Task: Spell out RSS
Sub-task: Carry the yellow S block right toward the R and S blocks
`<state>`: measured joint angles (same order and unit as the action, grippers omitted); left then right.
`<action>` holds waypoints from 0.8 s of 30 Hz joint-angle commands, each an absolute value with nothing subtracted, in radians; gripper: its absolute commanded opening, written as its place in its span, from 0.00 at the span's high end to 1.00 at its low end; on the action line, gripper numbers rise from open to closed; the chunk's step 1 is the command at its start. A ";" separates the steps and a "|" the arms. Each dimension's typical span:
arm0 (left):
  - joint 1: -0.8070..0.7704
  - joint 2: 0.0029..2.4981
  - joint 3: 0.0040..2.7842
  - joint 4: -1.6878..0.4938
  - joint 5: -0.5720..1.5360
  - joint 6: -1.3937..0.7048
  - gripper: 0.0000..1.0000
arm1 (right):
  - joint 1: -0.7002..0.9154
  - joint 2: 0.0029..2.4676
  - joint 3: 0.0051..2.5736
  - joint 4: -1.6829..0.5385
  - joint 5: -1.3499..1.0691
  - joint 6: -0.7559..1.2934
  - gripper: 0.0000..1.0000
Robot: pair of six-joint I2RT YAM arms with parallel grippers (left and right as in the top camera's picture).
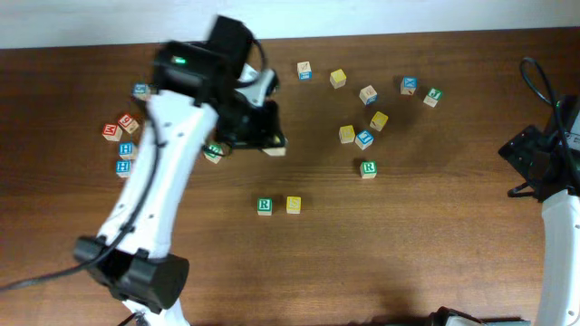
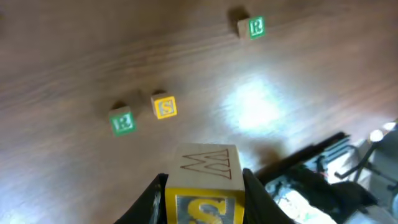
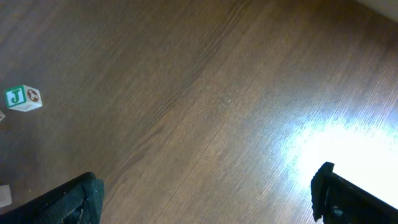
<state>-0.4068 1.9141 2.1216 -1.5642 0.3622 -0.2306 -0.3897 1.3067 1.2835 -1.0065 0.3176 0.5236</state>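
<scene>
Left gripper (image 2: 205,198) is pinching a yellow-faced wooden S cube (image 2: 204,165), likely for extending the row of green-lettered R cube (image 2: 122,122) and yellow S block (image 2: 165,107).

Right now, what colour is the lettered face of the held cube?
Yellow, with an S; the cube shows best in the left wrist view.

You get glare on the table (image 3: 339,146) between the right jaws and beyond the left jaws; your left arm (image 1: 168,145) looks smeared overhead.
</scene>
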 commanded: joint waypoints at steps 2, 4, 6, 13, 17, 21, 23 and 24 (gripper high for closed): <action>-0.520 1.914 1.925 -1.395 0.271 -0.365 0.73 | -0.394 1.309 1.296 -1.007 0.326 0.524 0.02; -0.574 1.914 1.823 -1.306 0.217 -0.430 0.73 | -0.394 1.309 1.296 -1.007 0.326 0.524 0.02; -0.607 1.914 1.746 -1.224 0.169 -0.473 0.73 | -0.394 1.309 1.296 -1.007 0.326 0.524 0.02; -0.666 1.914 1.478 -0.883 0.137 -0.568 0.75 | -0.394 1.309 1.296 -1.007 0.326 0.524 0.02; -0.697 1.914 1.391 -0.751 0.136 -0.597 0.71 | -0.394 1.309 1.296 -1.007 0.326 0.524 0.02; -0.740 1.915 1.351 -0.685 0.112 -0.616 0.70 | -0.394 1.309 1.296 -1.007 0.326 0.524 0.02; -0.755 1.916 1.337 -0.666 0.099 -0.618 0.71 | -0.394 1.309 1.296 -1.007 0.326 0.524 0.02; -0.762 1.916 1.330 -0.662 0.098 -0.624 0.71 | -0.394 1.309 1.296 -1.007 0.326 0.524 0.02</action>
